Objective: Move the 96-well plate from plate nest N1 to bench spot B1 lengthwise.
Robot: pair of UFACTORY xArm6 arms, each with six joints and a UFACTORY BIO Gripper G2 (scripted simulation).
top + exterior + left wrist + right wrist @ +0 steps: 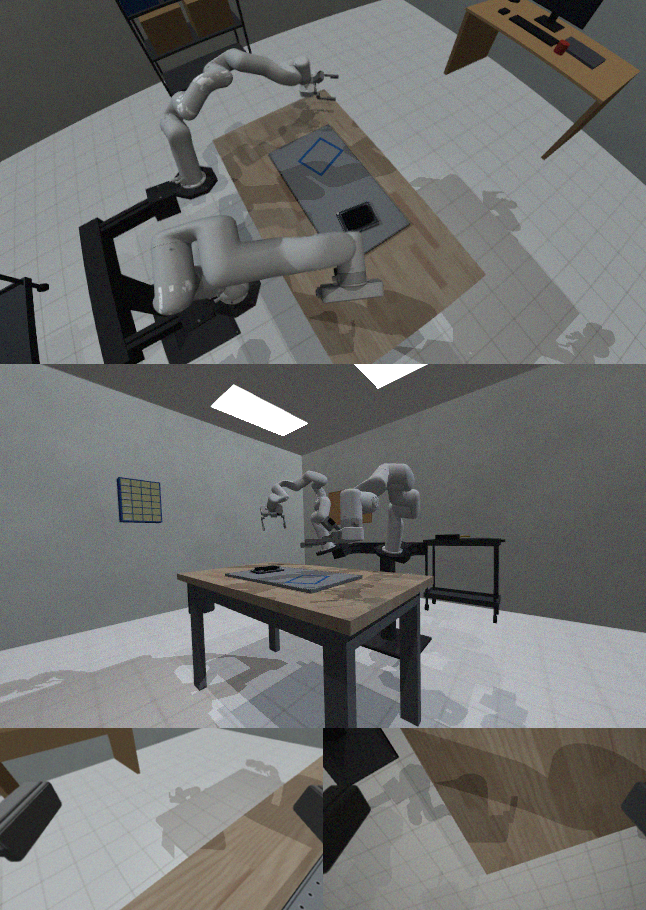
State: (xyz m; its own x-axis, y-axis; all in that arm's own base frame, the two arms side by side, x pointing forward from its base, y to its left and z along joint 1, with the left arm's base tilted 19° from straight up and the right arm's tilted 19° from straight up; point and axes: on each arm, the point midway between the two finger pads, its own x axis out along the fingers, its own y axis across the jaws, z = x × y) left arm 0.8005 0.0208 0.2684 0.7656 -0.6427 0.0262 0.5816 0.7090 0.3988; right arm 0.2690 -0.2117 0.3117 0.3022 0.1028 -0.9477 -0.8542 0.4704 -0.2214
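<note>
The dark 96-well plate (358,217) (266,568) sits in its nest on the grey perforated board (352,185) (305,900). The blue taped outline (310,149) (321,580) lies flat at the board's other end, with nothing inside it. My left gripper (336,87) (177,806) is open and empty, high above the table's far end in the top view, beyond the outline. My right gripper (274,528) (496,808) is open and empty, pointing down high above the table's near end in the top view, where its fingers are hidden. The plate is out of both wrist views.
The wooden table (440,260) (200,577) (526,846) carries the board; its corner shows in the right wrist view. The arms stand on a black frame (100,270) along one long side. A desk (575,75), a shelf rack (187,30) and a cart (465,541) stand apart from the table.
</note>
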